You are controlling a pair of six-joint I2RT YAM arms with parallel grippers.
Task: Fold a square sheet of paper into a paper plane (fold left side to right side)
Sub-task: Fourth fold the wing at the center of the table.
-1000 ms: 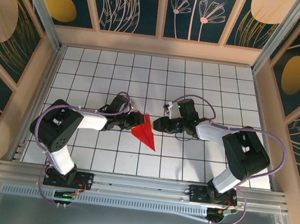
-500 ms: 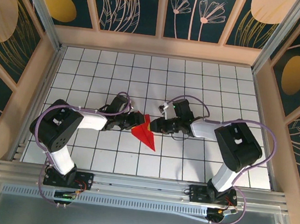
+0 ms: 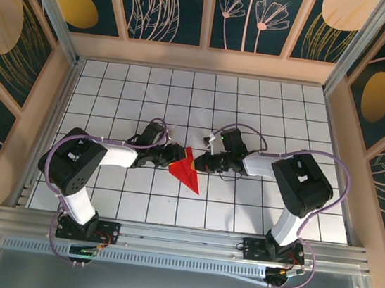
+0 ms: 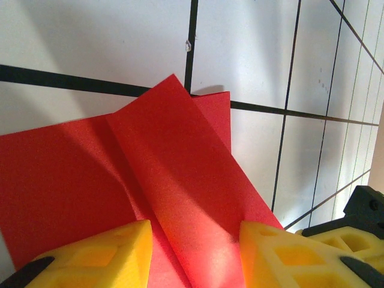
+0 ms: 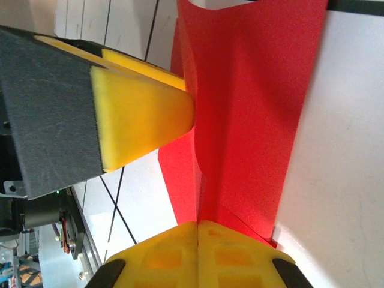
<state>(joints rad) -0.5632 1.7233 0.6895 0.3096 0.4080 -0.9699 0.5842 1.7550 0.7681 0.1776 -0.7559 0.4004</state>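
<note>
**Right tool pinches the red plane's fold while the left tool straddles it**

A bright red paper plane point(image 3: 186, 171) lies on the white, black-gridded counter point(image 3: 254, 109), about midway between the two arms. Its sharp point aims toward the arm bases and slightly to the right, and its wide end faces away from them. The left tool point(image 3: 171, 157) sits at the left flank of the plane's wide end. The right tool point(image 3: 198, 162) sits at the opposite flank of that end, so the two face each other across the paper.

From the left wrist, the plane point(image 4: 168, 180) shows a raised, creased flap running up from between the left tool's point(image 4: 195, 246) yellow pads point(image 4: 102, 258). Those pads stand spread apart, one on each side of the flap, both over red paper. Whether they press on it I cannot tell. A black grid line of the counter point(image 4: 90, 36) passes just beyond the plane's far corner.

From the right wrist, the right tool point(image 5: 198, 243) has its yellow pads pressed together with the seam between them closed. The plane's point(image 5: 252, 90) upright fold runs straight into that seam, so this tool is pinching the paper. A yellow wedge-shaped pad of the left tool reaches in from the far side of the plane, its tip just beside the fold. White counter point(image 5: 348, 150) borders the plane's other edge.
</note>
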